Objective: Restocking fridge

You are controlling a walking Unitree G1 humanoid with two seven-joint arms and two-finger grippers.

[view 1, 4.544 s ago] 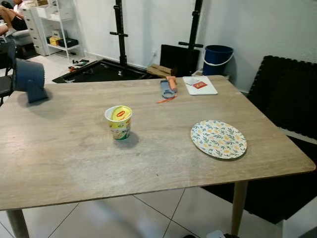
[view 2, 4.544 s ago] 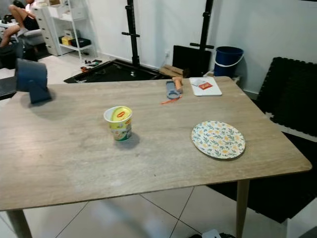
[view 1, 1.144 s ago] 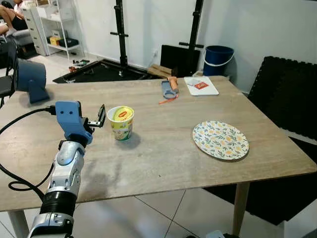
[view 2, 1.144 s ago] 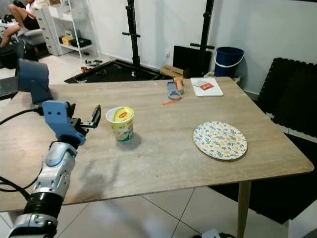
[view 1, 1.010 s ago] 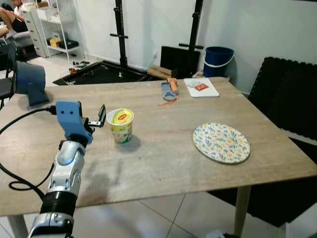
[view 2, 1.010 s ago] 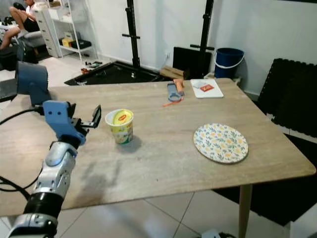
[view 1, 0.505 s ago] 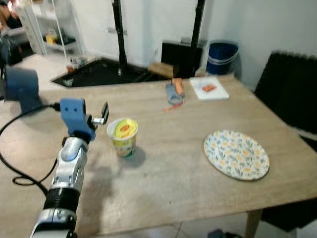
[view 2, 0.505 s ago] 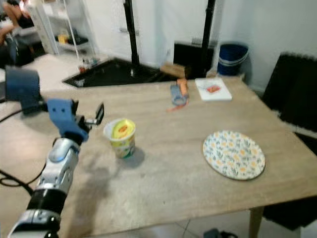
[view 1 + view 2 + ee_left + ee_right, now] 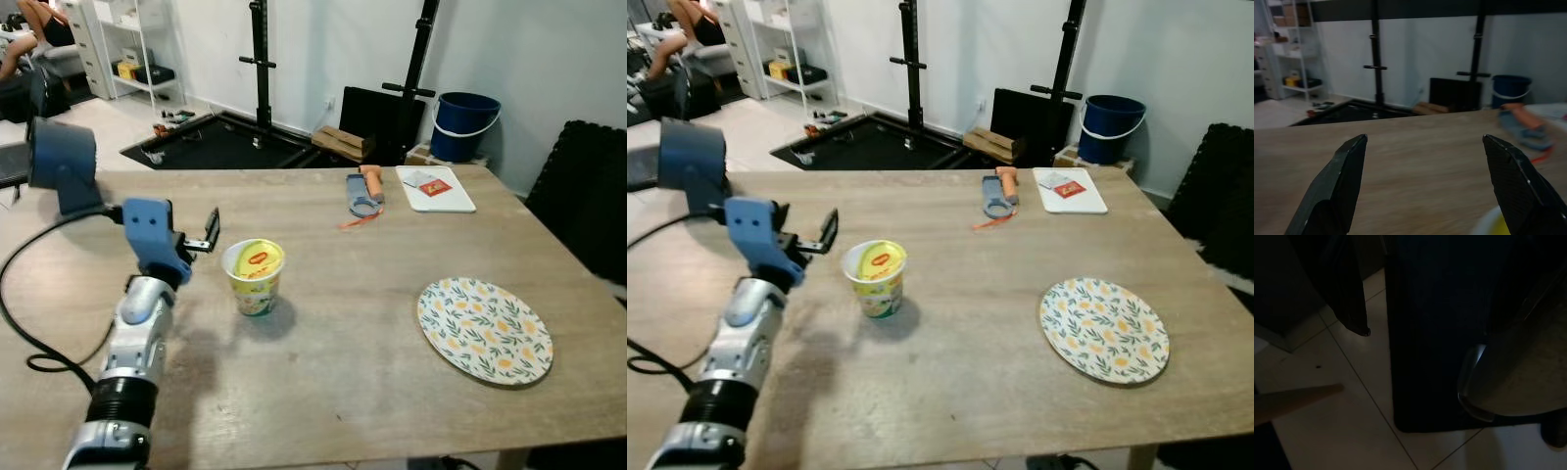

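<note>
- A yellow-lidded cup stands upright on the wooden table, left of the middle, with bare wood all round it.
- The left gripper hovers just to the cup's left, higher than its rim; its jaws stand apart and hold nothing, and do not touch the cup.
- In the left wrist view the two fingers are spread wide, and the cup's rim shows just inside one of them — nothing lies between.
- A black cable runs from the left arm across the table's left part.
- A blue fan-like device sits at the table's far left, behind the arm.
- A flowered plate lies flat to the right, well apart from the cup.
- Toward the far edge lie a blue and orange tool and, just beside it, a white board with a small red packet on it.
- Beyond the table: two black uprights, a blue bucket, a white shelf unit, and a seated person in the far corner.
- The right wrist view is very dark — pale floor tiles and a dark upright shape can be made out; whether the right jaws are apart or together I cannot tell.
</note>
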